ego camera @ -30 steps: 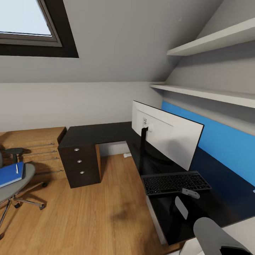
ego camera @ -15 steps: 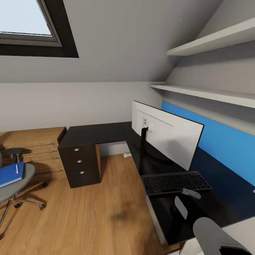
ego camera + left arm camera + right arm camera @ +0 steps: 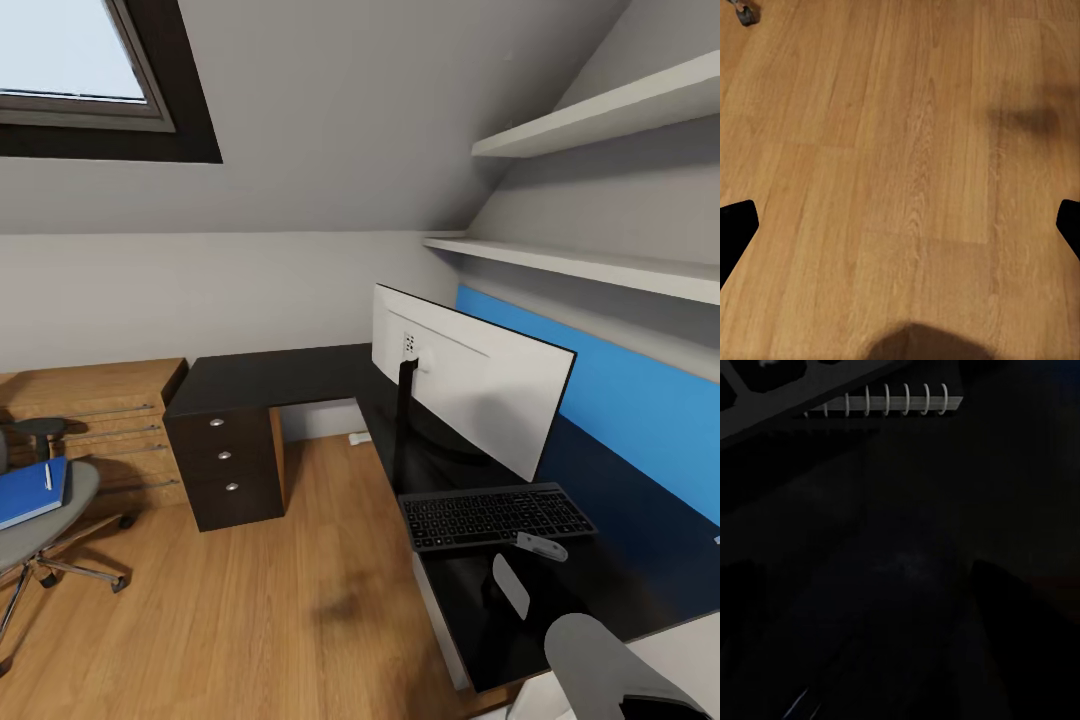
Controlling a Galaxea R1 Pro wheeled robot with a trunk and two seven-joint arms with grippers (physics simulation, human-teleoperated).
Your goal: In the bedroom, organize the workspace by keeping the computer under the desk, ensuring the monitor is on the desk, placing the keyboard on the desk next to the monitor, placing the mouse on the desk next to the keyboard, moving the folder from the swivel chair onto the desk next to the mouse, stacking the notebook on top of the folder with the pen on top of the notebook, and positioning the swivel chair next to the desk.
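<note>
Lying flat on grey fabric swivel chair (image 3: pixel 80 490), well apart from glossy black L-shaped counter (image 3: pixel 270 375): bright blue rectangular folder (image 3: pixel 25 495), slim white pen (image 3: pixel 47 476) resting on top, awaiting transfer. Hanging spread wide over bare wood floor (image 3: pixel 907 112): left gripper (image 3: pixel 900 225). Hovering close above counter beside dark-keyed silver-framed keyboard (image 3: pixel 495 515): right gripper (image 3: pixel 892 615), too dark, cannot tell its spread. Leaving open floor between chair and counter edge.

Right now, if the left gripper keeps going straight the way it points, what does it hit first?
Most likely the wood floor. The left gripper points at bare planks with nothing in between; its fingertips sit wide apart at the frame edges. How far off the floor is, I can't tell.
</note>
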